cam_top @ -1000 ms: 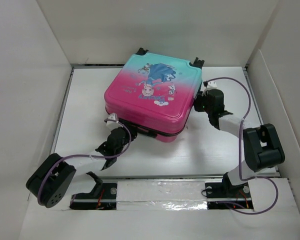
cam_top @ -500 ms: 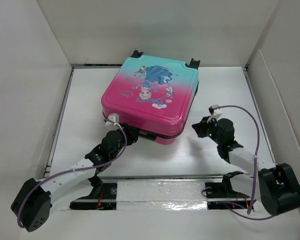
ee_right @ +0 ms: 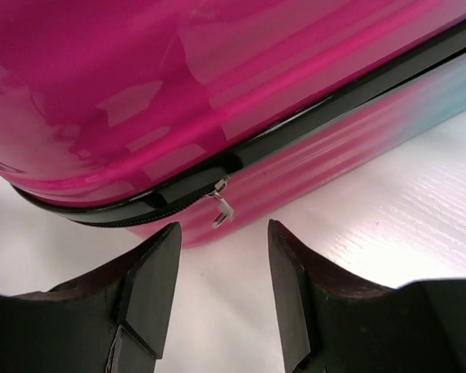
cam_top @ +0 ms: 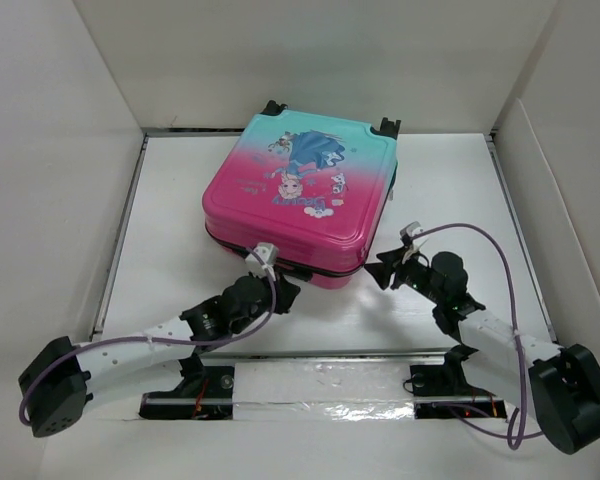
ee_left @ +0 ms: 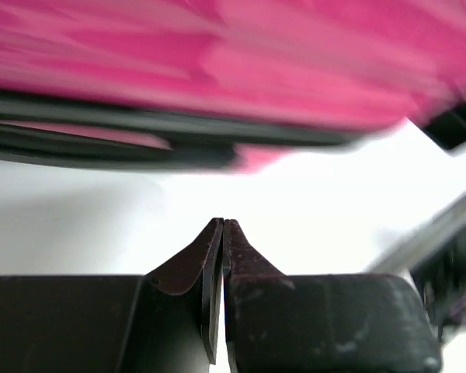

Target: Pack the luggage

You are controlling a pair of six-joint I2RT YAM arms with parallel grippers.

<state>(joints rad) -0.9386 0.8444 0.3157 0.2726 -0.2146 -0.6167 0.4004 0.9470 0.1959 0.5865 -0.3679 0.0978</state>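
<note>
The left end effector (cam_top: 283, 291) has slid rightward along the front edge of the luggage (cam_top: 300, 190) and closed its jaws, its arm now stretched low over the counter (cam_top: 180, 200). The right end effector (cam_top: 382, 272) has left the luggage's right side for the front right corner and opened its jaws. The luggage has shifted slightly left.

The luggage (cam_top: 300, 195) lies flat and shut toward the far side of the white table (cam_top: 170, 200), cartoon-printed lid facing up and turned a little askew. Its hard shell fades from teal at the far end, where black wheels (cam_top: 389, 126) stick out, to hot pink at the near end. A black zip seam rings the side, and a small metal zip pull (ee_right: 222, 208) dangles near the front right corner.
</note>
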